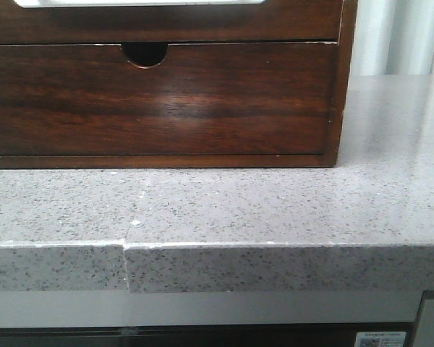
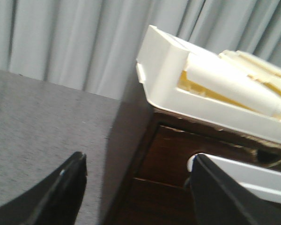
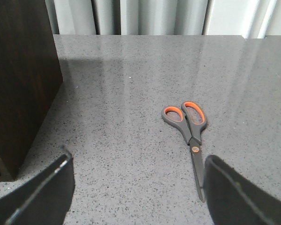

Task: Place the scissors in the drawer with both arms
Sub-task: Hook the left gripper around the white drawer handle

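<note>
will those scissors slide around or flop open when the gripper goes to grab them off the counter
The scissors lie flat and closed on the glossy speckled countertop, so they will probably skate if nudged sideways. Lying so low, they leave little to pinch. The blades look rigid, though they may swing open at the pivot if lifted by one orange-lined handle. The right gripper looks open above them.

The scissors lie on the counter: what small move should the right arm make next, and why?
Probably lower the open right gripper onto the scissors and shut on them. They lie flat and closed on the grey counter, apart from the wooden cabinet, and nothing holds them yet.
</note>
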You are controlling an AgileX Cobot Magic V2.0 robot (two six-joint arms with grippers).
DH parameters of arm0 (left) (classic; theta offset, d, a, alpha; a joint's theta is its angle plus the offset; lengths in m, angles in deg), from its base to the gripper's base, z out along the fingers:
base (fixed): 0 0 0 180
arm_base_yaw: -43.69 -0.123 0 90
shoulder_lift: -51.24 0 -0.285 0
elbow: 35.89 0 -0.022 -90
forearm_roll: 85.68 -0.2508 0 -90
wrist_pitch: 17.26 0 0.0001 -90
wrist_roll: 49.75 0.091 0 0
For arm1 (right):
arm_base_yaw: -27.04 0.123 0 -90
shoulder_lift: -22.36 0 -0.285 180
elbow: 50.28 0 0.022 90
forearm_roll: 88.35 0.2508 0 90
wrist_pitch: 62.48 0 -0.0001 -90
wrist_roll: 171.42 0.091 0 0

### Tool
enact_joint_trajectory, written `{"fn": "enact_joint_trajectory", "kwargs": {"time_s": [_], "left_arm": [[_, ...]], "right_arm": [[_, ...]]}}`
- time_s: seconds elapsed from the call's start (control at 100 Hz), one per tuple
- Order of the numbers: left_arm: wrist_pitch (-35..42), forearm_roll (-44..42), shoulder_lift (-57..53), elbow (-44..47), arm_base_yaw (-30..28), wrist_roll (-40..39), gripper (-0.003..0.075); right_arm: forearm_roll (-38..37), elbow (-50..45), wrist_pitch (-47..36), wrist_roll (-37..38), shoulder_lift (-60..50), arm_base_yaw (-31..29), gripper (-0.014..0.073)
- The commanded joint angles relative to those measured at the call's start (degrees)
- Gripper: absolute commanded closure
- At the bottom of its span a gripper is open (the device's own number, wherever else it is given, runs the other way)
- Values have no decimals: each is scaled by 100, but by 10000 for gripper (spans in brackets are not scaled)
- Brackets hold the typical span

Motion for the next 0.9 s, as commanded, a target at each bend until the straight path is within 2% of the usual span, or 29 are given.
{"fn": "enact_joint_trajectory", "kwargs": {"time_s": [0.0, 0.13, 0.24, 0.47, 0.72, 0.89], "left_arm": [[468, 1258, 153, -36, -11, -16, 300], [403, 2043, 451, 106, -11, -4, 299], [346, 2579, 819, 116, 45, 331, 279], [0, 4615, 1727, 92, 369, 1850, 258], [-412, 6413, 2731, 68, 593, 3241, 259], [-1210, 8001, 3438, 68, 593, 4500, 259]], "right_arm": [[-12, 211, -417, -53, 83, -32, 79], [-12, 211, -417, -53, 83, -32, 79], [-3, 211, -417, -53, 83, -32, 79], [-3, 211, -417, -53, 83, -32, 79], [-3, 211, -417, -53, 83, -32, 79], [-3, 211, -406, -53, 83, -32, 79]]}}
